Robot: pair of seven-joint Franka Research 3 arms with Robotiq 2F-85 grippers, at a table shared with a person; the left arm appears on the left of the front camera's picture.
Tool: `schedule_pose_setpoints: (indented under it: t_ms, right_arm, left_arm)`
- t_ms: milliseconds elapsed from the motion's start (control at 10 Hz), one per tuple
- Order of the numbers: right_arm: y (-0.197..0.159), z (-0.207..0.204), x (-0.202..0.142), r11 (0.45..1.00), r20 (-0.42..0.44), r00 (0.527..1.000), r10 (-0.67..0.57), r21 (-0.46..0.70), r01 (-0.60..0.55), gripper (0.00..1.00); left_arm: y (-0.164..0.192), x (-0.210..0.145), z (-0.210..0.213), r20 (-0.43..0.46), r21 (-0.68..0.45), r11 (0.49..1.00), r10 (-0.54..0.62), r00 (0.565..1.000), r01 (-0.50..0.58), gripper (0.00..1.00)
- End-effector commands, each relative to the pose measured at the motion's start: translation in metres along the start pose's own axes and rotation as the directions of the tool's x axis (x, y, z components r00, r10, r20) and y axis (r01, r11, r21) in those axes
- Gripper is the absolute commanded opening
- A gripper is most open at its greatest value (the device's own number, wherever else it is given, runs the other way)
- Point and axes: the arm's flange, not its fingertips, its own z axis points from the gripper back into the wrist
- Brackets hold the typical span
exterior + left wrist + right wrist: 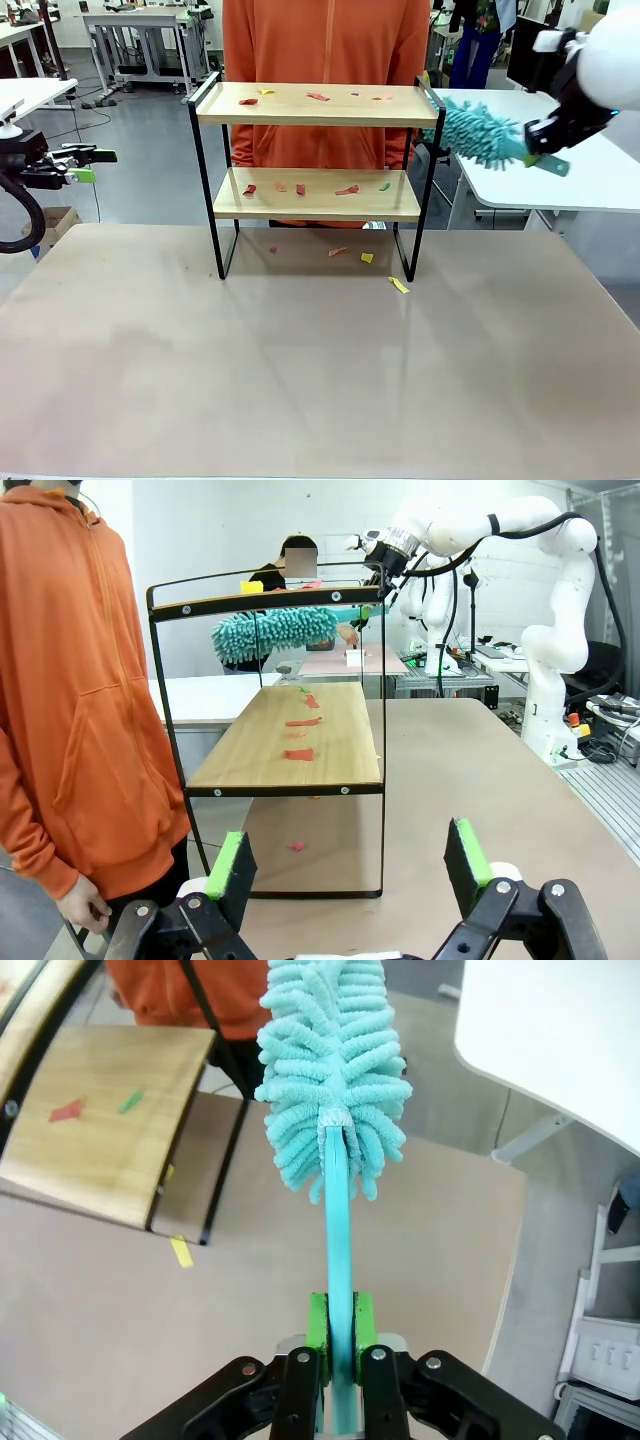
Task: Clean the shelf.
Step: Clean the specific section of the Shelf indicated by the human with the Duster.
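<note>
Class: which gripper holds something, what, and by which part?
The right gripper holds the fluffy teal microfibre duster by its flat handle; the left gripper holds nothing.

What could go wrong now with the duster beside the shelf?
The duster, clamped in the right gripper, hangs at the shelf's right end; a sweep could snag the thin black frame and shove the shelf. Scraps brushed off the top board could land on the person close behind, or join those on the table.

Shelf [300,108] midway along the far edge of the surface [300,380], person [325,45] behind it, scraps [346,189] on both boards and on the surface beneath, duster [475,135] in right claw [338,1325] beside the shelf's upper right end, left claw [88,165] beyond the left edge
</note>
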Motion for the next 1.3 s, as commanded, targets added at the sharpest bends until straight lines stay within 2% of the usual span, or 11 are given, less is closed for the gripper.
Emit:
schedule_pose_setpoints:
  t_ms: [0, 300, 500, 700, 900, 1000, 1200]
  right_arm:
    - [-0.047, 0.038, -0.015, 0.997, -0.037, 0.997, 0.067, 0.037, -0.065, 0.13]
    - [-0.096, 0.084, -0.049, 0.976, -0.138, 0.967, 0.215, 0.05, -0.21, 0.13]
    - [-0.098, 0.107, -0.081, 0.944, -0.218, 0.921, 0.324, 0.136, -0.3, 0.13]
    - [-0.085, 0.114, -0.109, 0.88, -0.273, 0.84, 0.469, 0.22, -0.42, 0.13]
    - [-0.048, 0.103, -0.132, 0.75, -0.288, 0.696, 0.658, 0.33, -0.573, 0.13]
    - [-0.027, 0.096, -0.138, 0.667, -0.253, 0.624, 0.74, 0.403, -0.627, 0.13]
    - [0.012, 0.081, -0.14, 0.506, -0.152, 0.508, 0.848, 0.518, -0.689, 0.13]
  left_arm:
    - [-0.002, 0.002, -0.001, -0.004, 0.003, 1.0, -0.016, 1.0, 0.016, 1.0]
    - [-0.002, 0.002, -0.001, -0.004, 0.003, 1.0, -0.016, 1.0, 0.016, 1.0]
    - [-0.002, 0.002, -0.001, -0.004, 0.003, 1.0, -0.016, 1.0, 0.016, 1.0]
    - [-0.002, 0.002, -0.001, -0.004, 0.003, 1.0, -0.016, 1.0, 0.016, 1.0]
    - [-0.002, 0.002, -0.001, -0.004, 0.003, 1.0, -0.016, 1.0, 0.016, 1.0]
    - [-0.002, 0.002, -0.001, -0.004, 0.003, 1.0, -0.016, 1.0, 0.016, 1.0]
    - [-0.002, 0.002, -0.001, -0.004, 0.003, 1.0, -0.016, 1.0, 0.016, 1.0]
